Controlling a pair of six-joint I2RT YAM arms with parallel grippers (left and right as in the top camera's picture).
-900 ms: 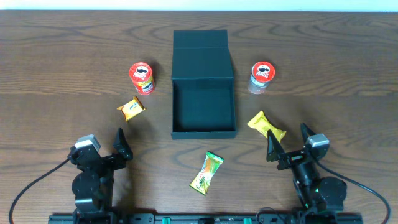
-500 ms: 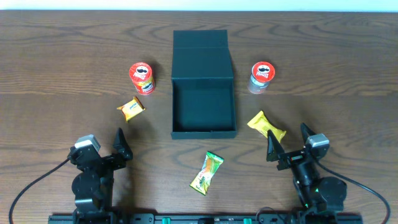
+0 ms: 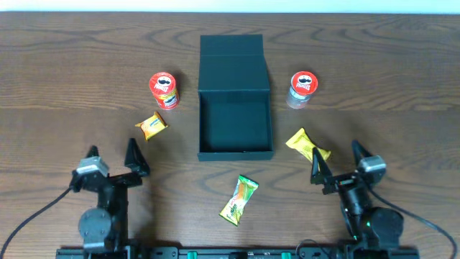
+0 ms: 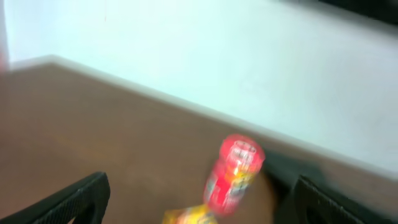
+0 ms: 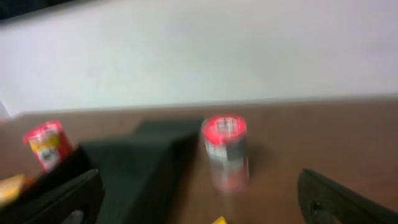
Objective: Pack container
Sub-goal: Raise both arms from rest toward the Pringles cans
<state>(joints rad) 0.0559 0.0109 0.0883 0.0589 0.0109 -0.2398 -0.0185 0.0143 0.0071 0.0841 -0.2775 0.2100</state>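
Dark teal-green and matte, the container (image 3: 236, 122) is sitting open at the middle of the wooden table (image 3: 72, 65), its hinged lid (image 3: 232, 61) lying flat toward the far edge and its inside bare. A red Pringles can (image 3: 164, 90) is standing just to its left and a grey Pringles can (image 3: 302, 88) just to its right. An orange packet (image 3: 152, 125), a yellow packet (image 3: 307, 144) and a green packet (image 3: 239, 199) are lying loose around the near side. The left gripper (image 3: 113, 155) and the right gripper (image 3: 336, 162) are hovering at the near edge, well apart, jaws spread wide and gripping nothing. Both wrist views are blurred, apparently looking across the table toward the cans.
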